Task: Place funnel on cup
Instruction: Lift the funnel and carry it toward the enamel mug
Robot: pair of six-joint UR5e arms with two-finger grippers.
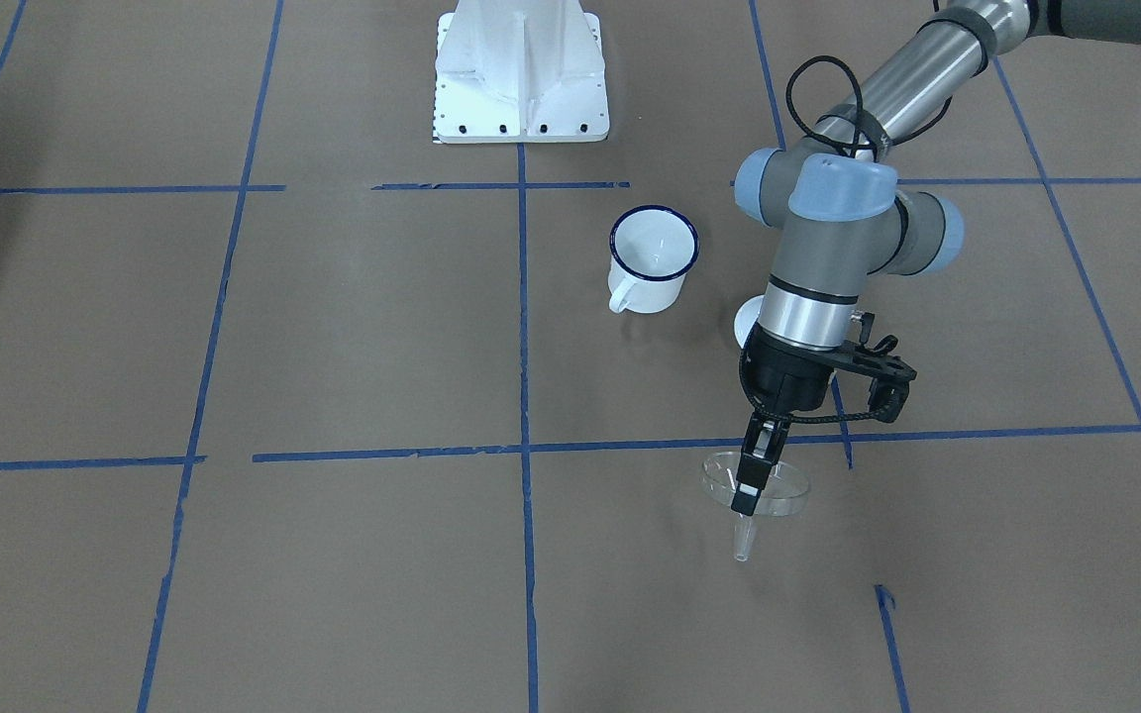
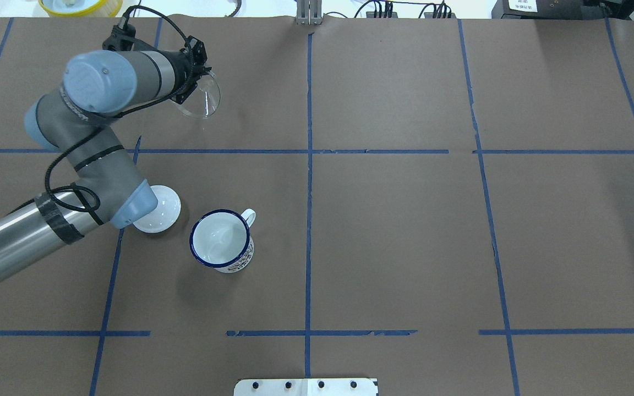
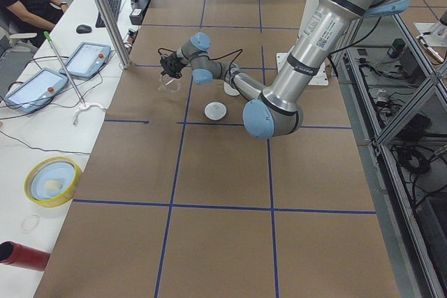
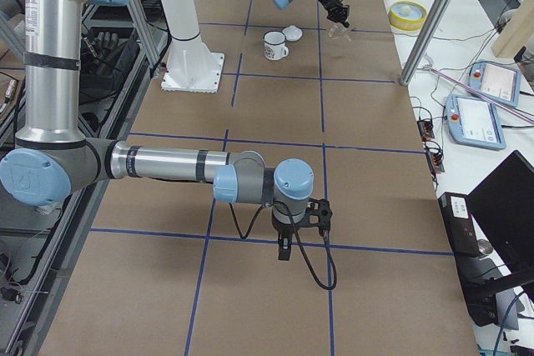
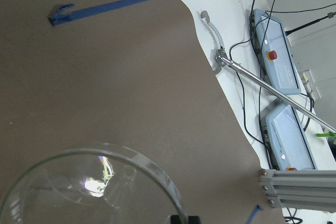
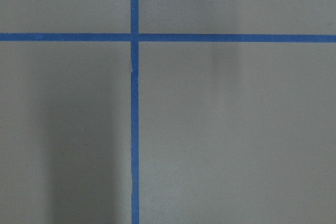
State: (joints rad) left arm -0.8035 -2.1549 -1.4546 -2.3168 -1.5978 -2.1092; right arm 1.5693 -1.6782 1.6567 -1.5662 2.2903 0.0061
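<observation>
The clear funnel (image 1: 778, 492) hangs spout down in my left gripper (image 1: 747, 498), which is shut on its rim. I cannot tell whether the spout touches the paper. The funnel also shows in the overhead view (image 2: 204, 100) at the upper left, and in the left wrist view (image 5: 89, 187). The white cup (image 1: 654, 255) with a dark blue rim stands upright and empty, handle out to one side. In the overhead view it (image 2: 222, 239) is nearer the robot than the funnel. My right gripper (image 4: 284, 252) hangs over bare paper far from both; I cannot tell whether it is open or shut.
A round white lid (image 2: 157, 212) lies beside the cup, partly under my left arm's wrist (image 2: 130, 201). The robot's white base (image 1: 521, 79) stands behind the cup. The table's far edge (image 5: 210, 77) runs close to the funnel, with control pendants (image 5: 275, 61) beyond it.
</observation>
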